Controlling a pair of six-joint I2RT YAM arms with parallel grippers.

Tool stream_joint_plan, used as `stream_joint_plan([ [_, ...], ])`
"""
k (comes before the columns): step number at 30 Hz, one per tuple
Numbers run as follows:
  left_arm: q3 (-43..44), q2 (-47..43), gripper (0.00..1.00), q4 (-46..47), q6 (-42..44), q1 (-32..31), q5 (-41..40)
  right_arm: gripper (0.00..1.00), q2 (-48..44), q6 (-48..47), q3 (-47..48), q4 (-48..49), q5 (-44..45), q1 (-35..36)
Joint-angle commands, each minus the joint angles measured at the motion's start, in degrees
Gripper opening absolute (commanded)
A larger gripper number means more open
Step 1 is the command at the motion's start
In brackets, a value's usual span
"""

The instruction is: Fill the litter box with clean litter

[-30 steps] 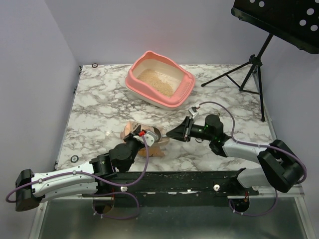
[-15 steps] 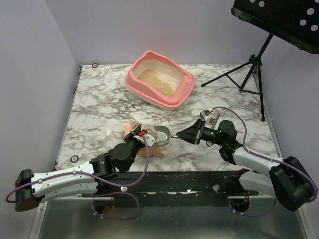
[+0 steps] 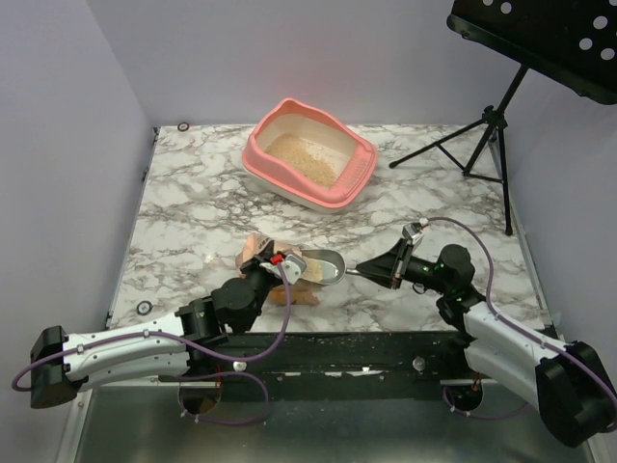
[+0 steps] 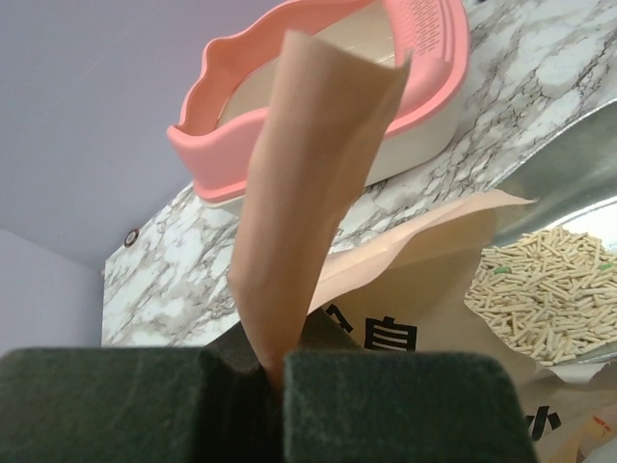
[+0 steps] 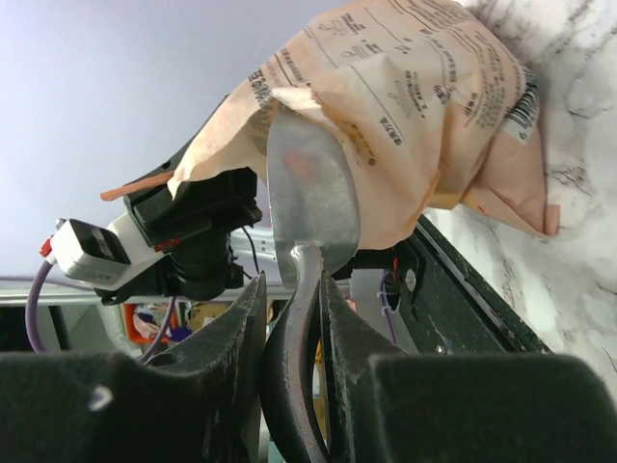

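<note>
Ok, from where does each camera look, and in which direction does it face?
Top external: above and behind the robot, facing down and forward over the table; left arm, right arm, litter box, bag and scoop show.
Left wrist: on the left arm, facing forward along its shut jaws, which pinch the bag; beyond, litter box and litter in the scoop.
Right wrist: on the right arm, facing leftward along its jaws, which grip the scoop handle, toward bag and left arm.
Shared: bag and scoop appear in all three.
</note>
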Motion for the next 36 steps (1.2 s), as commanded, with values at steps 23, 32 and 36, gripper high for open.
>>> stream_joint_plan([
  [23,1.2,-1.2,0.0,6.7,1.3,-0.4,-3.8,0.01,-16.3,1.2,4.4,-17.4,3.8,-5.2],
  [32,2.4,-3.5,0.0,5.0,1.5,-0.4,-7.8,0.01,-8.9,-2.8,17.0,-23.0,12.0,-7.8],
  [36,2.6,-5.4,0.0,4.7,1.9,-0.3,-7.7,0.01,0.3,-7.1,25.0,-22.9,16.3,-8.4],
])
